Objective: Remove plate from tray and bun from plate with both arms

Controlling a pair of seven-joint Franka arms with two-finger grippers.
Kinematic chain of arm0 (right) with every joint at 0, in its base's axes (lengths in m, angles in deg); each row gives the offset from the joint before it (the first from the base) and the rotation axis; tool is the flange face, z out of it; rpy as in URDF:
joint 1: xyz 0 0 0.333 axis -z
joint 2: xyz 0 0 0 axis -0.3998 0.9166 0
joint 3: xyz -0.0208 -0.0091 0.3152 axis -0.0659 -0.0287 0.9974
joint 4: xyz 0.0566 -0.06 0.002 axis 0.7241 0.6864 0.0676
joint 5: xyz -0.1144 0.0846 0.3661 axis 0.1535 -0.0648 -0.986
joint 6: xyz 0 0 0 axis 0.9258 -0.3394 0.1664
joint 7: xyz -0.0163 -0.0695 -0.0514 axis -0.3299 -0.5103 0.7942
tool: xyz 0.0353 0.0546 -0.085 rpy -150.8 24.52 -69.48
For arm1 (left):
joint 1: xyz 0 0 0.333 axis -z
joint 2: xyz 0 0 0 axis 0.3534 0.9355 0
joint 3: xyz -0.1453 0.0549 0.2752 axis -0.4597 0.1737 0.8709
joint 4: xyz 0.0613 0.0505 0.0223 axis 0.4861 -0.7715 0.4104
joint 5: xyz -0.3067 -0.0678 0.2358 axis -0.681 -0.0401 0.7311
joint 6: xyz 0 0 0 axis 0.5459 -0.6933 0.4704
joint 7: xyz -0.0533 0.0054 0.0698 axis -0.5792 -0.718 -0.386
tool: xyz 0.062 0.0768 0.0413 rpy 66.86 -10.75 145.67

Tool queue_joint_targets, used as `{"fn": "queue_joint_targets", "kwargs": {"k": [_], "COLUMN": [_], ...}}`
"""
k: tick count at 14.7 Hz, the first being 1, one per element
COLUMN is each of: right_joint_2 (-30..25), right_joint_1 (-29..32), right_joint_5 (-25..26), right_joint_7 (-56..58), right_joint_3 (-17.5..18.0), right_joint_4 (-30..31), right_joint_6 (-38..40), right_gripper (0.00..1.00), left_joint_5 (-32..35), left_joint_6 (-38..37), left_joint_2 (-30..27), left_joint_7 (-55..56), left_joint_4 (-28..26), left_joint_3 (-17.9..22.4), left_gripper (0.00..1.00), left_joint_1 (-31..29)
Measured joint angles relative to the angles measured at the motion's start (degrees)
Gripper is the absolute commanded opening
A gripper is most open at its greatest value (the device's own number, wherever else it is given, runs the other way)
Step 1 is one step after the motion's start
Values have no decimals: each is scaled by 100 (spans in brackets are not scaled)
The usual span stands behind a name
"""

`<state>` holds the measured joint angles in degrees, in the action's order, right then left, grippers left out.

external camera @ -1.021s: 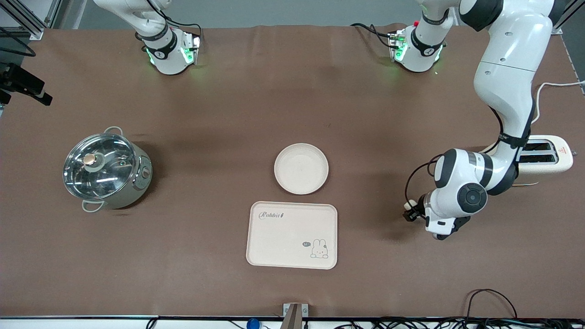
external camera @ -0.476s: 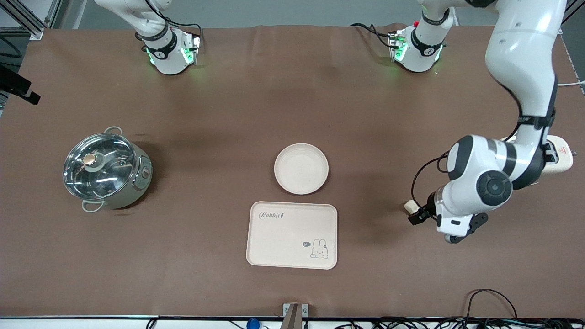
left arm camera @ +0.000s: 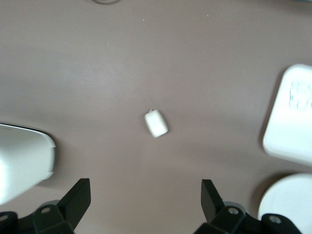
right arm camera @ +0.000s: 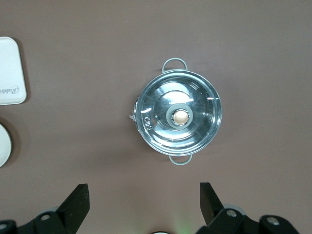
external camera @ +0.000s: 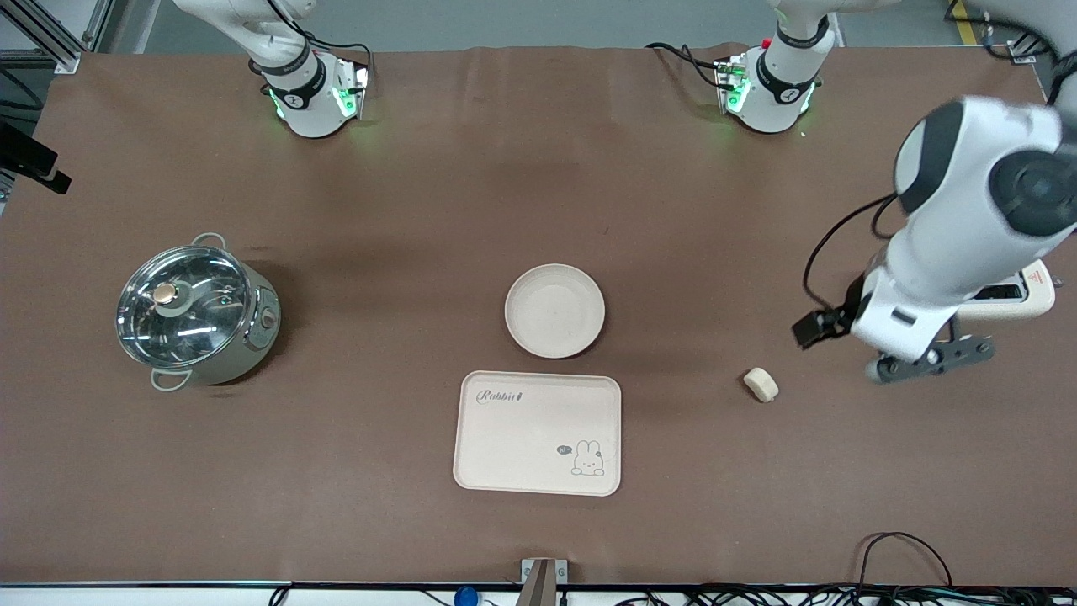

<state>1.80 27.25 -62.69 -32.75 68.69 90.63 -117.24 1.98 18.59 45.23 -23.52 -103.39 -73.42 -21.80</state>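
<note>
The round cream plate (external camera: pixel 554 310) lies empty on the table, just farther from the front camera than the cream "Rabbit" tray (external camera: pixel 537 433), which is also empty. The small pale bun (external camera: pixel 761 384) lies on the table toward the left arm's end, apart from both. My left gripper (external camera: pixel 814 328) is open and empty, raised over the table beside the bun. In the left wrist view the bun (left arm camera: pixel 156 123) lies well below the open gripper (left arm camera: pixel 146 200), with the tray (left arm camera: pixel 290 117) and plate (left arm camera: pixel 287 204) at the edge. My right gripper (right arm camera: pixel 144 204) is open and empty, high over the pot.
A steel pot with a glass lid (external camera: pixel 195 313) stands toward the right arm's end and shows in the right wrist view (right arm camera: pixel 178 117). A white toaster (external camera: pixel 1022 295) stands at the left arm's end, partly hidden by the left arm. Cables run along the front edge.
The left gripper let go of the bun, which now lies on the table. It rose and swung toward the toaster. The right arm has moved only slightly.
</note>
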Motion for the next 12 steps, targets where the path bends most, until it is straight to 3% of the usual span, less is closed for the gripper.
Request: {"fn": "queue_joint_targets", "kwargs": {"k": [6,10,12], "right_joint_2": [0,0,0], "right_joint_1": [-101,-93,-93], "right_joint_5": [35,35,35], "right_joint_7": [342,528,535], "right_joint_3": [20,-2,-4], "right_joint_4": [-3,-1,-1], "right_joint_6": [-2,-1,-1], "right_gripper": [100,100,100], "left_joint_5": [-389,-709,-757], "left_joint_6": [-1092,-1448,-1530], "left_joint_2": [-1042,-1695,-1983], "left_joint_7": [-1451,-1876,-1949], "left_joint_4": [-22,-396,-680], "left_joint_3": [58,759,887], "left_gripper": [100,100,100], "left_joint_1": [-373,-94,-50]}}
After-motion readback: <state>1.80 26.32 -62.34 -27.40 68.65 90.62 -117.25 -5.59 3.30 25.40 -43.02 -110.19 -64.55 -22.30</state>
